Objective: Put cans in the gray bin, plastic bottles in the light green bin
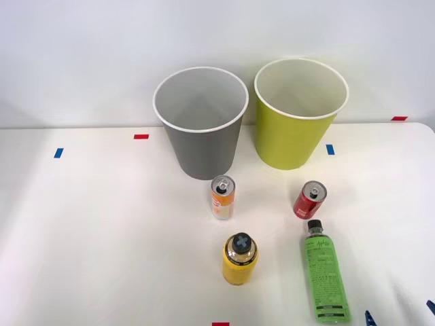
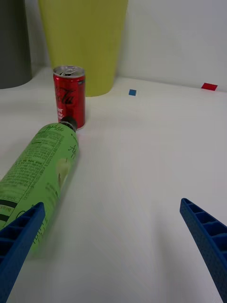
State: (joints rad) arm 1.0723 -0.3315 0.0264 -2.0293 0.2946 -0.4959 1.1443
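Bottle: green-labelled plastic bottle (image 1: 326, 277) lies flat on the white table (image 1: 102, 238), black cap toward the red can (image 1: 310, 200) and just short of it.
Cans: red can and orange-and-white can (image 1: 222, 197) stand upright before the bins; a yellow bottle (image 1: 240, 259) stands nearer.
Bins: gray bin (image 1: 204, 146) left of light green bin (image 1: 292, 136), side by side.
Gripper: right gripper (image 2: 113, 246), fingers spread wide, holding nothing, beside the bottle's base.

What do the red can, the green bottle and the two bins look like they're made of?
Red can: likely aluminium, glossy print, silver pull-tab top. Green bottle: seemingly clear plastic with printed label and black cap. Gray bin and light green bin: apparently smooth matte moulded plastic.
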